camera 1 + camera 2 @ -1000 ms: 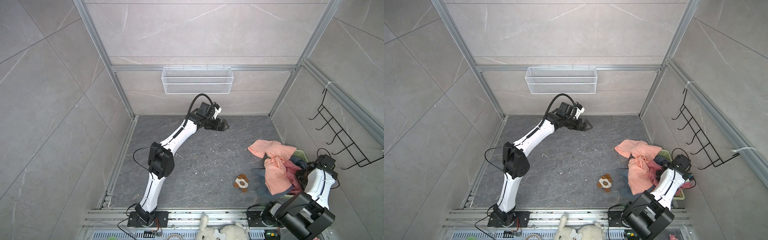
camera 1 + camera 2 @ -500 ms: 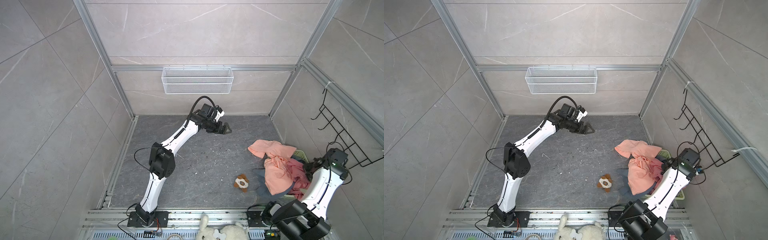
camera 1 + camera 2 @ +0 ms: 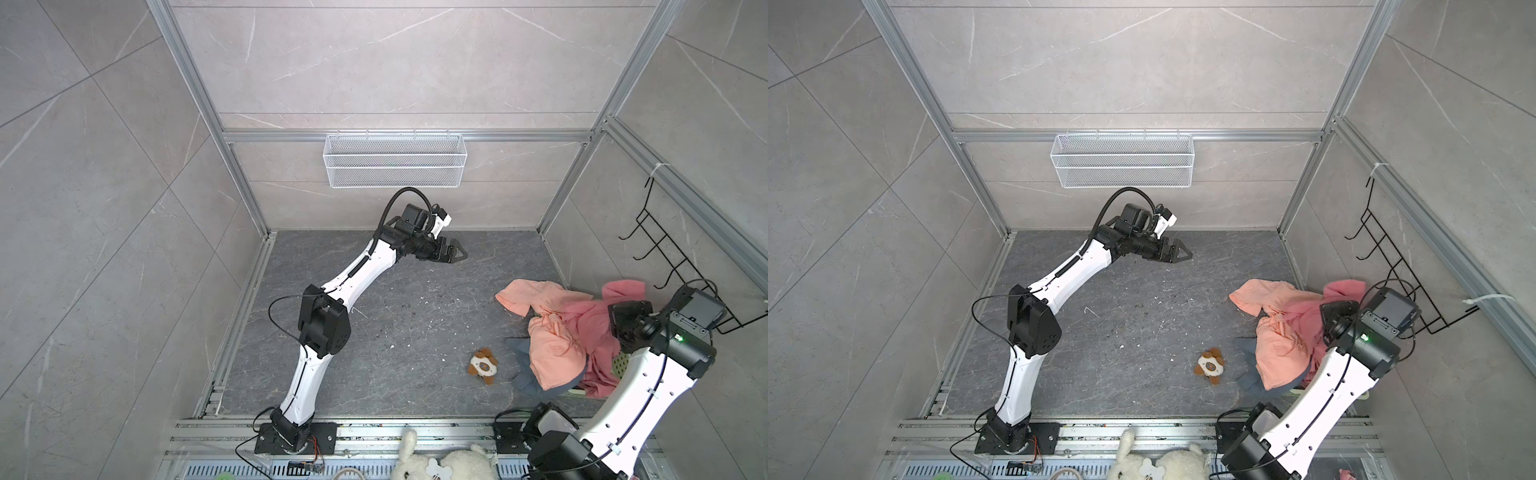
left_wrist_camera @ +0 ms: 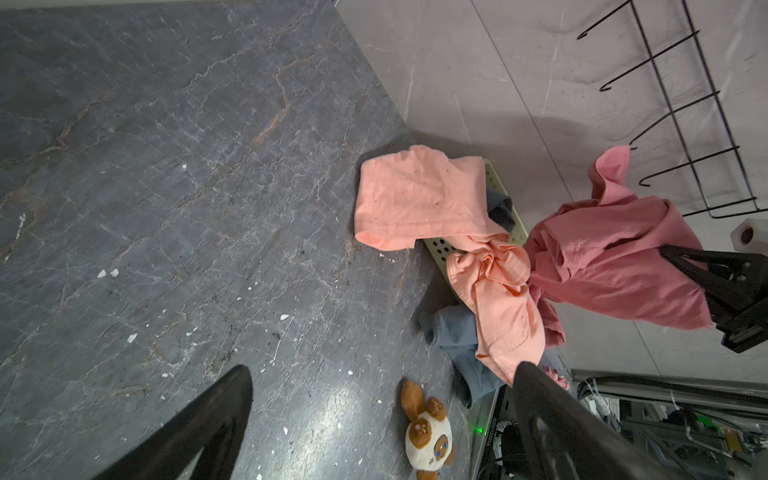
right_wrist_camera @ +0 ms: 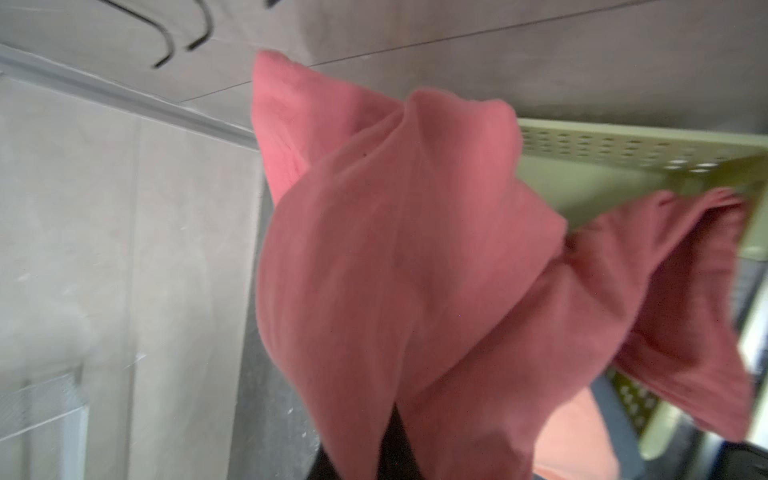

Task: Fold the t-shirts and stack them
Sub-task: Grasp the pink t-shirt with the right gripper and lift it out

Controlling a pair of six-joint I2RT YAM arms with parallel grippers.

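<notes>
The right claw (image 4: 670, 254) has its black fingers pressed together on a bunched fold of the coral-red cotton t-shirt (image 4: 615, 266), holding it up off the table by the right-hand wall. From the pinch the cloth hangs in loose folds, with one corner standing up toward the black wire hook rack (image 3: 665, 257) on that wall. In the right wrist view the coral-red t-shirt (image 5: 395, 270) fills most of the frame, and one end of it trails over the rim of the pale green perforated plastic basket (image 5: 623, 145). The lifted shirt touches the light peach t-shirt (image 3: 552, 349), which lies crumpled across the basket's edge and spreads onto the dark grey stone-patterned table (image 3: 395, 332). Under the peach one, the slate blue-grey t-shirt (image 4: 457, 336) shows at the pile's near side. Just beside the pile, apart from it, lies a small brown-and-white plush toy (image 3: 482, 365). Well apart, toward the back wall, the left claw (image 3: 457, 253) hangs above the bare table with its fingers (image 4: 199, 424) spread wide and nothing between them, pointing toward the pile. A white wire mesh basket (image 3: 395, 166) is mounted on the back wall behind it.
</notes>
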